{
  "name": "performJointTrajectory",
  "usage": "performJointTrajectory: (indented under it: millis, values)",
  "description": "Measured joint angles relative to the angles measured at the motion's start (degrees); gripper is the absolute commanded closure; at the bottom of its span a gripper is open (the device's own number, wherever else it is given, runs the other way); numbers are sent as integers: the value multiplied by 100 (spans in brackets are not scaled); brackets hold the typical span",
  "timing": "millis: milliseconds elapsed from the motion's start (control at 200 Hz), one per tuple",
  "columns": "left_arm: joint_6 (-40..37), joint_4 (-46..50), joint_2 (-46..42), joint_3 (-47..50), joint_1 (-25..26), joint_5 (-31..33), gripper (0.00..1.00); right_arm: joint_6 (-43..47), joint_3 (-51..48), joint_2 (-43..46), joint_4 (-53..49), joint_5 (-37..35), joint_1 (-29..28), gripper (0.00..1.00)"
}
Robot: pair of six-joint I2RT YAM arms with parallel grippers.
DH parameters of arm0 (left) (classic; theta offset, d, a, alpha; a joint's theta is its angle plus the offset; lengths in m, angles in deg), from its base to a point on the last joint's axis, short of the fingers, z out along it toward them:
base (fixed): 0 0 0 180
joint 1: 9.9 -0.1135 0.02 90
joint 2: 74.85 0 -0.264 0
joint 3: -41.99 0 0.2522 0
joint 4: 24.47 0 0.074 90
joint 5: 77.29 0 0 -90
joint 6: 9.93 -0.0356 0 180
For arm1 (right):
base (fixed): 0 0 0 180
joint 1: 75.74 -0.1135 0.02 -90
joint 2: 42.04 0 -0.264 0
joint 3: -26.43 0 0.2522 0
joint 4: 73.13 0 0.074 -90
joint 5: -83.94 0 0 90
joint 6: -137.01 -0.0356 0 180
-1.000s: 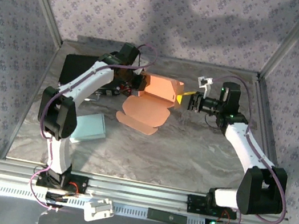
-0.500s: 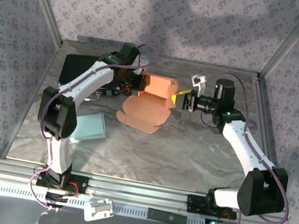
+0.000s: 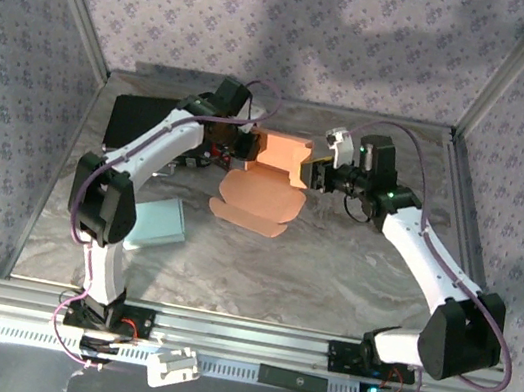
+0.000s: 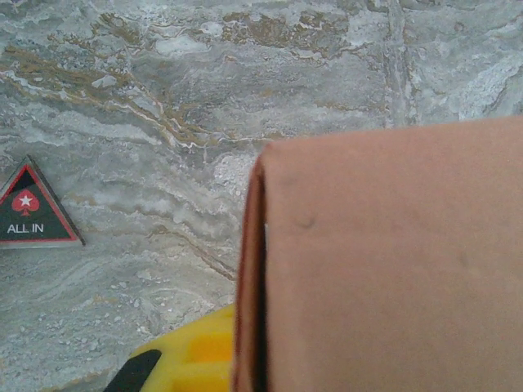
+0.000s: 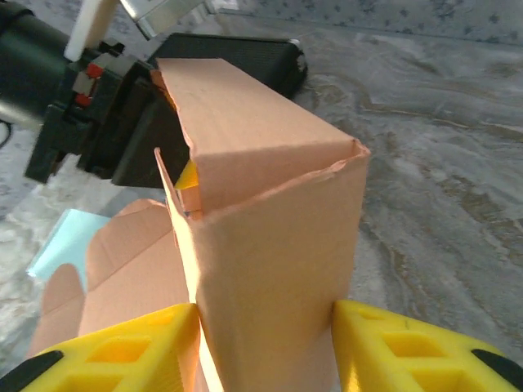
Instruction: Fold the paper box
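Nearest the arms' bases, a small white plastic clip (image 3: 173,366) and a short black bar (image 3: 293,379) lie on the frame in front of the grey marble-patterned bench (image 3: 329,279). Further in, on the left side of the bench, a pale blue flat pad (image 3: 161,222) lies just beside the left arm. Past it, towards the middle, the orange-brown paper box (image 3: 285,151) stands half-formed. Its body is raised between the two arms and one broad rounded flap (image 3: 256,200) hangs open in the air in front of it. The right claw (image 3: 308,174) meets the box from the right. In the right wrist view its yellow fingers (image 5: 409,351) stand about half apart, their tips against the box's end flap, so the claw pushes the flap without gripping the box. The left claw (image 3: 248,148) meets the box at the opposite, left end and is closed almost fully on a wall of the box. In the left wrist view one yellow finger (image 4: 188,355) lies against the edge of that panel, while the other is hidden behind the card. A black triangular card with a red border, marked "ALL IN" (image 4: 33,216), lies on the bench near that end. Farthest back on the left, a black flat rectangular slab (image 3: 139,118) lies behind the left arm.
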Motion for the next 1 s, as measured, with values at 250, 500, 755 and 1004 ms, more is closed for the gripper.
performJointTrajectory:
  millis: [250, 500, 755, 1004]
  values:
    - [105, 122, 0, -63, 90, 448, 100, 96, 444, -367, -391, -1311, -472, 53]
    - [249, 201, -2, -229, 306, 940, 100, 7, 859, -669, -776, -2920, -933, 60]
    - [483, 415, -4, -334, 476, 1545, 100, -260, 1248, -1126, -1102, -4448, -1381, 89]
    - [802, 551, -4, -472, 673, 1928, 100, -730, 1569, -1364, -1399, -5480, -1681, 100]
